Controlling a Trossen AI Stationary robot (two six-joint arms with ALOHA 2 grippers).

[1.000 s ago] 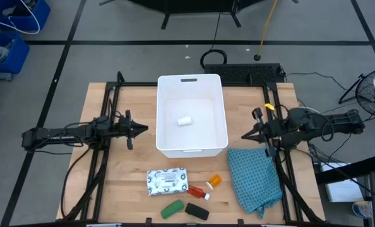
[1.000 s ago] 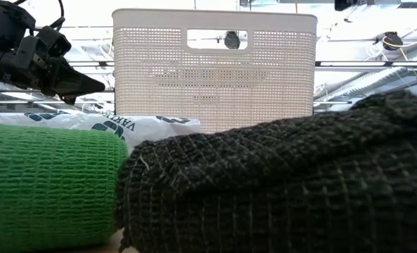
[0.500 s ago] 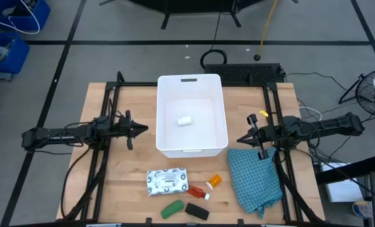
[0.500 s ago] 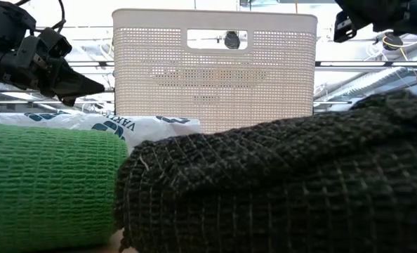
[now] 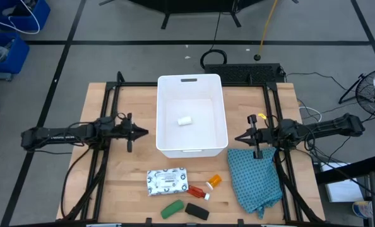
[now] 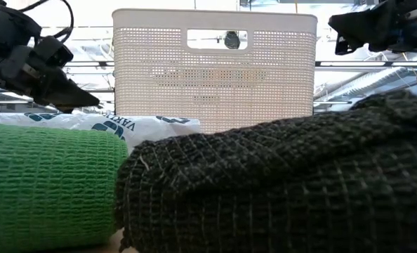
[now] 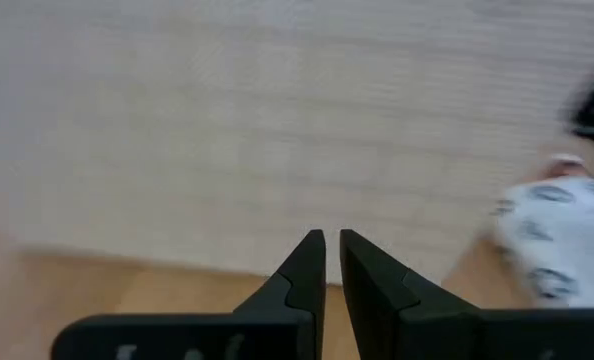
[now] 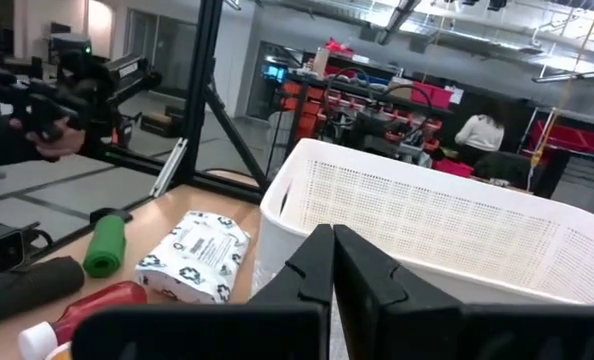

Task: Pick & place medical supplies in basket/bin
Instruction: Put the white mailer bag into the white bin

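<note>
The white bin [image 5: 192, 149] stands mid-table with a small white cylinder [image 5: 185, 120] lying on its floor. Near the front edge lie a white printed packet [image 5: 167, 181], an orange vial [image 5: 214, 181], a red tube [image 5: 198, 192], a green oblong [image 5: 172, 208] and a black oblong [image 5: 197, 211]. My left gripper [image 5: 146, 132] hovers left of the bin, pointing at its wall, fingers shut on nothing [image 7: 331, 240]. My right gripper [image 5: 238, 137] hovers right of the bin, shut and holding nothing [image 8: 333, 232].
A teal checked cloth [image 5: 257, 178] lies crumpled at the front right, just below my right arm. Black frame rails [image 5: 109, 107] run along both sides of the table. Bare wood lies between the bin and the front items.
My right gripper has sunk beside the bin's right wall, coming into the low view from above, and has levelled out. My left gripper has stayed in place and tipped its fingertips slightly down. The objects have stayed where they were.
</note>
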